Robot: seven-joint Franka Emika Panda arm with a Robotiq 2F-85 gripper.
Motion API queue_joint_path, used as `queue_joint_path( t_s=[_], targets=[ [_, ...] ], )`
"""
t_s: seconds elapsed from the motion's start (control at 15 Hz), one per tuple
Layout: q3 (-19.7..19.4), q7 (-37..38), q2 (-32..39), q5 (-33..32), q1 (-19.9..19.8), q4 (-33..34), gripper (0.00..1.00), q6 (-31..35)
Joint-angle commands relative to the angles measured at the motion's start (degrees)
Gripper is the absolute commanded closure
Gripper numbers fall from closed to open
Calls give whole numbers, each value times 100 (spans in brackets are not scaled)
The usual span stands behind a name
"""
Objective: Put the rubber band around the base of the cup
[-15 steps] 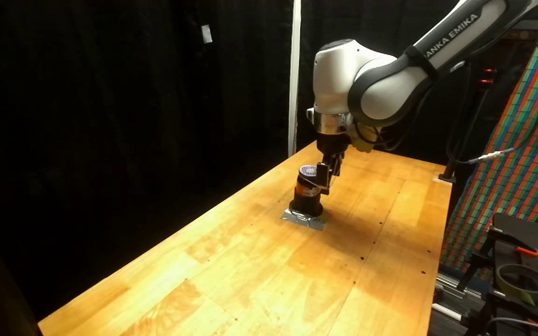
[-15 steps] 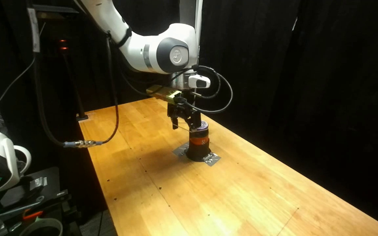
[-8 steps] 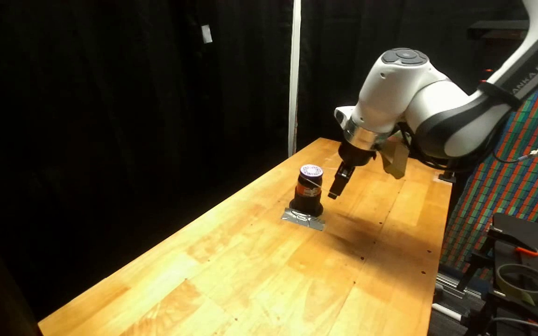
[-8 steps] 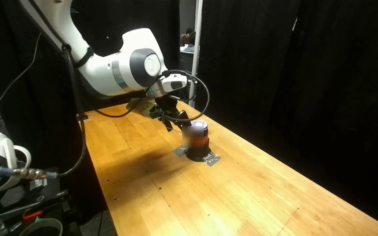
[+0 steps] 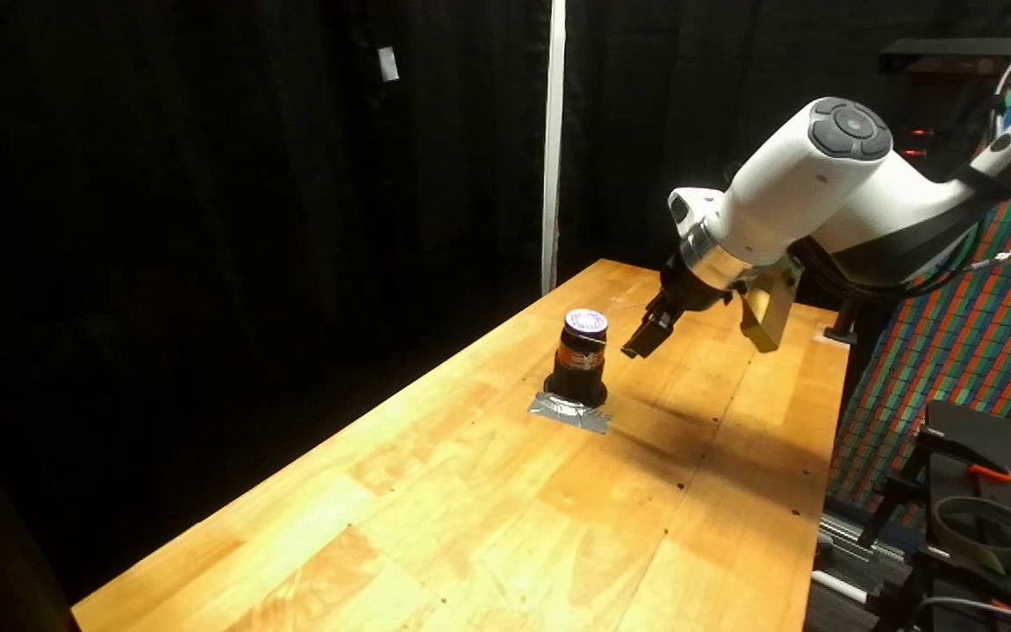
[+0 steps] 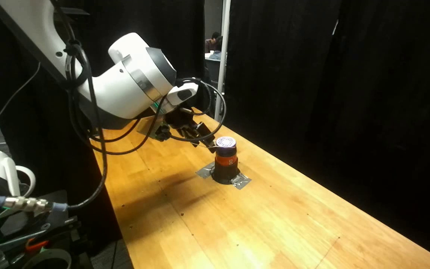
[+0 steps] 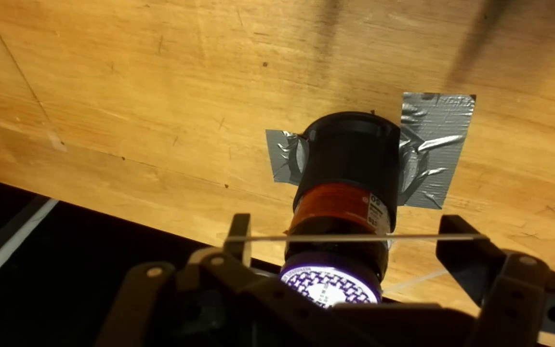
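Note:
The dark cup (image 5: 577,382) stands upright on the table, its base taped down. It has an orange-brown band and a purple-and-white lid. It also shows in an exterior view (image 6: 226,173) and the wrist view (image 7: 352,156). My gripper (image 7: 347,233) is open, its fingers spread. It is tilted beside the cup's upper part, apart from it in an exterior view (image 5: 635,349) and close to it in an exterior view (image 6: 204,147). The thin pale rubber band (image 7: 268,238) is stretched across both fingertips. Another strand runs behind the cup near its lid, so it appears looped around the upper cup.
Grey tape (image 7: 436,149) sticks out on both sides of the cup's base. The wooden table (image 5: 488,527) has small dark holes. A black side stand (image 5: 997,439) holds a tape roll (image 5: 984,531). Black curtains hang behind. Arm cables (image 6: 95,179) hang beside the table.
My gripper was upright against the cup's upper side. It has tilted and moved back from the cup, first low, then slightly higher. The cup has not moved.

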Motion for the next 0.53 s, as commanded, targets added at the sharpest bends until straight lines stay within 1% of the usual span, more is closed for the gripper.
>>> queue_joint_path(
  t_s=[0.0, 0.07, 0.13, 0.2, 0.47],
  targets=[
    [-143, 1567, -77, -1192, 303, -203, 0, -6],
    [-124, 2019, -65, -1567, 322, -218, 25, -23],
    [-97, 2409, -62, -1896, 335, -227, 27, -46],
    [-75, 2836, -61, -2273, 346, -228, 34, -76],
    [96, 4550, -45, -3783, 334, -237, 67, -302]
  ],
)
